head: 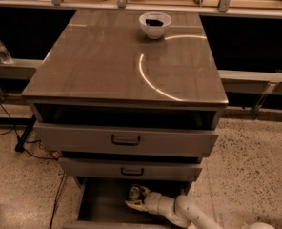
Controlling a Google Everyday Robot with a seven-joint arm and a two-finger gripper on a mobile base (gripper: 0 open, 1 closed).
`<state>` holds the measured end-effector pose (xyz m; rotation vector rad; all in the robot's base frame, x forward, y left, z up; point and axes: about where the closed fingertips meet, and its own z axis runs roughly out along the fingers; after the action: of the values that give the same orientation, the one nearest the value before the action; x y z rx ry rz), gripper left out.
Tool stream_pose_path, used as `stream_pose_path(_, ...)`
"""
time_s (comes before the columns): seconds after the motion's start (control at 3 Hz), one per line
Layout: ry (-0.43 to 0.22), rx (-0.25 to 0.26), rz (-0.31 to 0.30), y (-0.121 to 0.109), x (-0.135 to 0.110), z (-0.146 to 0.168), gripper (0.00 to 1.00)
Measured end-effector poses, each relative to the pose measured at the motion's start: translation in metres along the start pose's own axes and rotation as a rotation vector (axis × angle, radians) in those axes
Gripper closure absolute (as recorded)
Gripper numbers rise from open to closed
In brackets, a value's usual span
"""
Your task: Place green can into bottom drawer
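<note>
Across most of the view stands a grey cabinet on a speckled floor, its wide brown tabletop carrying a curved streak of reflected light. Below the tabletop the three drawers step outward: the top drawer is pulled out a little and has a dark handle, the middle drawer sits just beneath it with a smaller handle, and the bottom drawer is pulled out farthest, showing a dark flat inside between grey side walls. A pale, jointed arm comes in from the lower right corner and reaches leftward into the bottom drawer. Near the far edge of the tabletop, well apart from the arm, sits a white bowl with something dark in it. A clear bottle stands on a ledge at the left edge. The end effector is inside the bottom drawer, right of its middle and close under the front of the middle drawer. The green can stands upright there, silver top up, right at the end effector; whether the end effector is pinching the can or spread beside it cannot be told.
</note>
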<state>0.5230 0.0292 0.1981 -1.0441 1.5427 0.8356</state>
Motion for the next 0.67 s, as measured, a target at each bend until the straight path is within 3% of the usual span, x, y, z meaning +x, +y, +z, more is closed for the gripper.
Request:
stream_pose_path(0.33, 0.015, -0.015, 0.014, 0.0088, 0.0086, -0.0011, 0.00)
stream_pose_path(0.67, 0.031, -0.015, 0.030, 0.0146, 0.0177, -0.0092, 0.00)
